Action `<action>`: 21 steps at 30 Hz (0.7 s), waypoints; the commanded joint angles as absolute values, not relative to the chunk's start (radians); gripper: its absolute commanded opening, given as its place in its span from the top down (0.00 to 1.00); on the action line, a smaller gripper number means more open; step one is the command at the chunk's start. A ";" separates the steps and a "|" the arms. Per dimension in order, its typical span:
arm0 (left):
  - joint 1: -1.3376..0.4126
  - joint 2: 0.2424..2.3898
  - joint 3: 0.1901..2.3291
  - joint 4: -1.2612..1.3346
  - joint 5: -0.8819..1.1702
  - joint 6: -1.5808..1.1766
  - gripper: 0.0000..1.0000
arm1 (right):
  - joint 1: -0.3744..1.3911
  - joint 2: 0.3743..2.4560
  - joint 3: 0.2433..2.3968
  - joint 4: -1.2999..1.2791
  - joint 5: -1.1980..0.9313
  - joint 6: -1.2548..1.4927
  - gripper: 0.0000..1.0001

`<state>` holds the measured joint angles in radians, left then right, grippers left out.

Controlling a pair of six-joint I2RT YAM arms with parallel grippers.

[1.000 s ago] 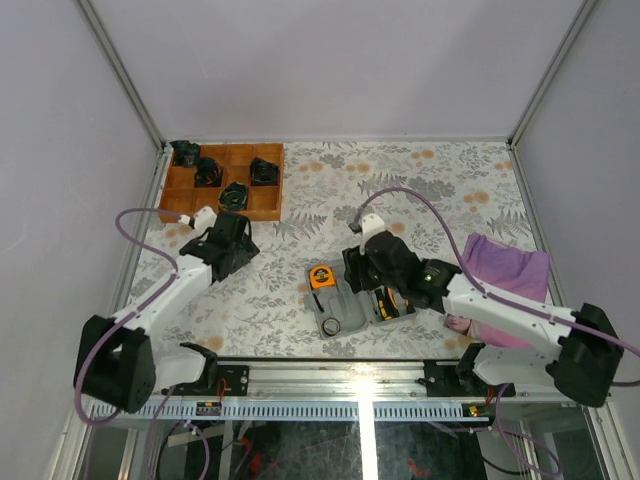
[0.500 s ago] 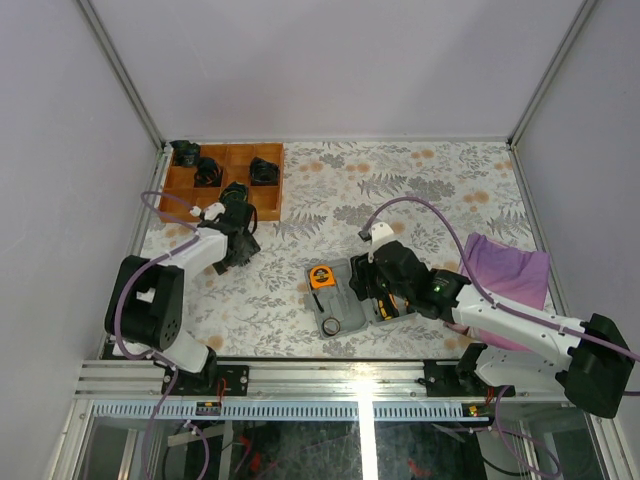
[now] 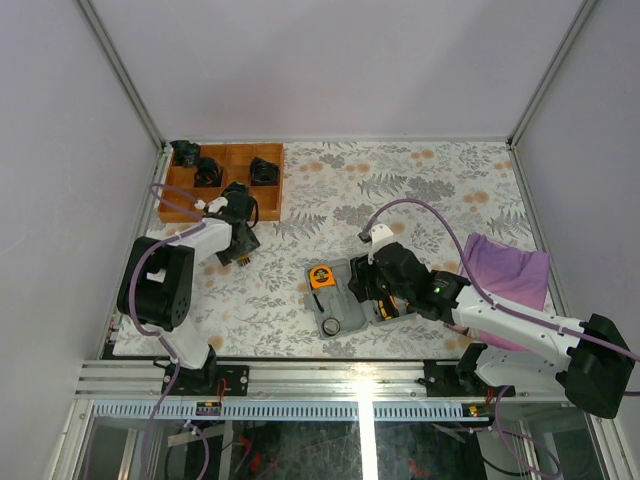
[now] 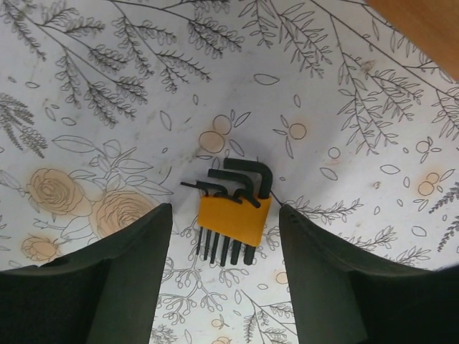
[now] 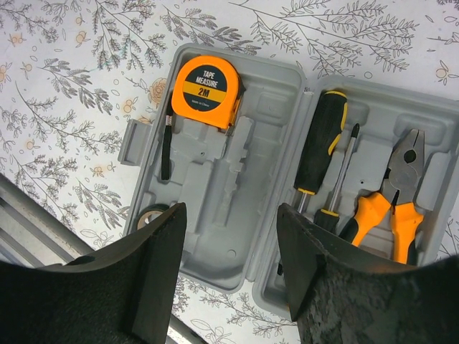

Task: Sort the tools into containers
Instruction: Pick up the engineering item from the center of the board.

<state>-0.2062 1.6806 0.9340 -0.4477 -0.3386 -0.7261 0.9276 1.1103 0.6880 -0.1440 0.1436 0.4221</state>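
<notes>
The grey case lies open in the middle of the table. In the right wrist view its left half holds the orange tape measure and a black tape roll. Its right half holds a black-and-orange screwdriver and the orange-handled pliers. My right gripper hovers open over the case, holding nothing. Away from the case, an orange holder of black hex keys lies on the cloth. My left gripper is open above it, one finger on each side, not touching it.
An orange compartment tray with black parts stands at the back left, close to the left gripper. A purple cloth lies at the right. Frame posts and walls bound the table, and a metal rail runs along the near edge.
The left arm has folded back, and its gripper has moved down over the hex keys, with the jaws slightly narrower. The right gripper shifted a little over the case, then stayed still.
</notes>
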 commanded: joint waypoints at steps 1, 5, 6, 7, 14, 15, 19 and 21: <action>-0.198 1.727 0.971 -0.426 -0.336 -0.704 0.43 | 0.932 1.103 0.692 -0.103 0.141 0.437 0.40; -0.198 1.744 0.971 -0.437 -0.334 -0.703 0.55 | 0.931 1.101 0.695 -0.107 0.151 0.443 0.40; -0.199 1.743 0.965 -0.437 -0.332 -0.704 0.57 | 0.932 1.101 0.696 -0.107 0.152 0.444 0.40; -0.199 1.740 0.957 -0.437 -0.330 -0.705 0.59 | 0.932 1.101 0.697 -0.109 0.155 0.446 0.40; -0.199 1.645 0.885 -0.423 -0.292 -0.707 0.71 | 0.931 1.084 0.711 -0.133 0.208 0.455 0.40; -0.201 1.625 0.877 -0.425 -0.281 -0.707 0.71 | 0.931 1.078 0.712 -0.138 0.222 0.454 0.40; -0.230 1.534 0.850 -0.436 -0.232 -0.715 0.71 | 0.932 1.052 0.720 -0.169 0.291 0.451 0.39; -0.277 1.478 0.847 -0.457 -0.230 -0.730 0.71 | 0.931 1.030 0.725 -0.199 0.342 0.456 0.39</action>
<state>-0.2199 1.5806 0.8555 -0.4309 -0.2668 -0.7200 0.9276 1.0821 0.6884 -0.1600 0.2199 0.4423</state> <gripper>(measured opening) 0.378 0.602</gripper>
